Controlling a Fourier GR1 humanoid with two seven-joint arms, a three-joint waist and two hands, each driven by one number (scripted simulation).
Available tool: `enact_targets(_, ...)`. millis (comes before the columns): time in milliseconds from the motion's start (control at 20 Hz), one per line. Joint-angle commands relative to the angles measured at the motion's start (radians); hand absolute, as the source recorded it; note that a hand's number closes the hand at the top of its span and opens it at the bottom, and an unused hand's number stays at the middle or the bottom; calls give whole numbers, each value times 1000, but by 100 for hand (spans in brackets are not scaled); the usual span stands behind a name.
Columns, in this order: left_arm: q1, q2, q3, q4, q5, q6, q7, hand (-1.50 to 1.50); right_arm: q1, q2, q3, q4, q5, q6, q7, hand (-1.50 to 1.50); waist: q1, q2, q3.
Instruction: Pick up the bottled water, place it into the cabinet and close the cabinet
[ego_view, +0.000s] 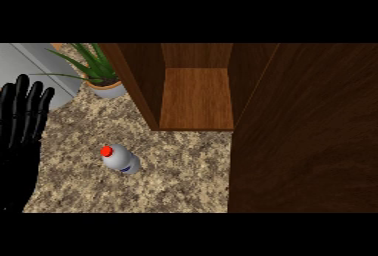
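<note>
Your small clear plastic water bottle with the red cap (120, 160) appears to stand upright on the speckled beige stone worktop (184, 182). It is out in the open, near the front of the open brown wooden cabinet (196, 100) and a little to the left of its opening. Nothing touches it. The black left hand (22, 125) rests at the view's left edge, fingers straight and spread, holding nothing, well apart from the bottle. The right hand is not in view, so you cannot tell its state.

The bottle looks slim and round, so the likeliest trouble is a sideways nudge. If a finger meets it before the thumb is set on the other side, it could tip and roll away across the worktop. From this steep angle the red cap hides part of the body, so you may misjudge where to close.

On the way in, watch the front edge of the cabinet's left wall (142, 85), which lies between the bottle and the shelf. A straight diagonal carry could clip it.

The green spiky plant in its grey pot (108, 88) sits just beside that wall, and a wide swing of the left arm could brush its leaves.

The broad dark wooden door (303, 130) fills the right side. If you set the bottle too near the shelf's front edge, the door could strike it on closing.
</note>
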Motion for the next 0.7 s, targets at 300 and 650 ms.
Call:
enact_targets(300,-15,37,4,122,392,-255,69,-150,140,28,141,-103,-134,114,91,-150,-24,9,0)
enact_targets(650,58,130,124,49,616,-339,188,-150,430,3,219,-335,-182,180,76,-150,-11,2,2)
